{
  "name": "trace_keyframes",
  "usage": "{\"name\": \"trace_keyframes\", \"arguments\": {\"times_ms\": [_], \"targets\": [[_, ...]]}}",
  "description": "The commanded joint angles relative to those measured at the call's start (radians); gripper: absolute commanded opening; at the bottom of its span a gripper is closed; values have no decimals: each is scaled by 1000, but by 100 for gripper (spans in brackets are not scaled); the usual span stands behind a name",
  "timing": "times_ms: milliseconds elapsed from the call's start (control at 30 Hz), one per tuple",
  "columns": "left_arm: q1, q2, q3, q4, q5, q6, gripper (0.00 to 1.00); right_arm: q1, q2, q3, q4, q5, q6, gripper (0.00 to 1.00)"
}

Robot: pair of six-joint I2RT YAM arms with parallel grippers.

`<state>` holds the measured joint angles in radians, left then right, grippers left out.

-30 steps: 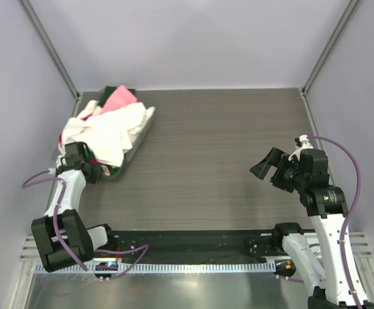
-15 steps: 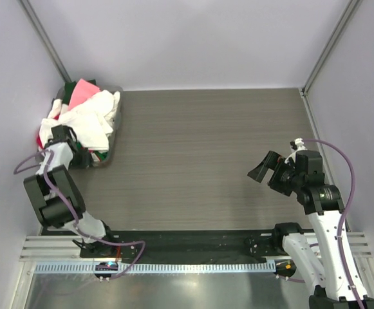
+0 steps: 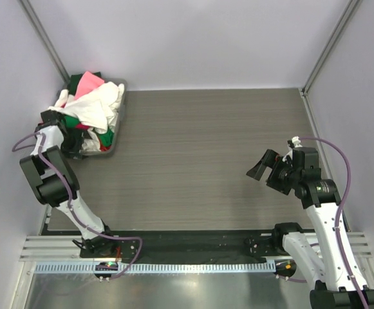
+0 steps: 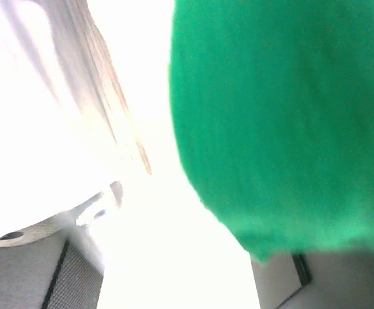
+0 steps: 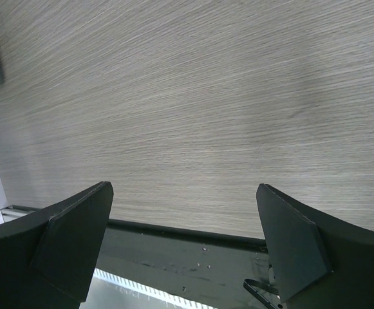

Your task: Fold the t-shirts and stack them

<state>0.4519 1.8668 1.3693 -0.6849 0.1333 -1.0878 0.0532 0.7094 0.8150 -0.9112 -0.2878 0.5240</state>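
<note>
T-shirts (image 3: pixel 91 106) sit heaped in a grey tray (image 3: pixel 118 109), upper left of top view: white on top, w/ pink, green and red bits showing. Left gripper (image 3: pixel 64 125) is at the heap's left edge. Its wrist cam shows a green tee (image 4: pixel 270 129) and white blur, and the jaws are apart. Right gripper (image 5: pixel 183 193) is spread wide, nothing btwn, over the table (image 3: pixel 206 141) at right-centre.

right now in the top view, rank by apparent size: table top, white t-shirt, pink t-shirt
1. grey wood-grain table top
2. crumpled white cotton t-shirt
3. pink cotton t-shirt, mostly buried
</note>
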Motion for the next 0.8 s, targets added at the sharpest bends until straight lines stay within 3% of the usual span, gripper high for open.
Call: {"name": "trace_keyframes", "arguments": {"times_ms": [0,267,433,567,767], "targets": [[5,-145,10,70,26,63,77,5,-8,-2,35,-17,5,100],[27,-475,-153,-62,-29,127,75,8,-42,-17,37,1,27,100],[8,-597,-158,-19,-69,161,77,16,-50,-10,26,45,34,100],[-24,-512,-23,-42,-77,218,80,19,-33,3,21,65,30,100],[-119,-223,305,-155,-95,328,80,19,-25,-5,20,64,27,100]]}}
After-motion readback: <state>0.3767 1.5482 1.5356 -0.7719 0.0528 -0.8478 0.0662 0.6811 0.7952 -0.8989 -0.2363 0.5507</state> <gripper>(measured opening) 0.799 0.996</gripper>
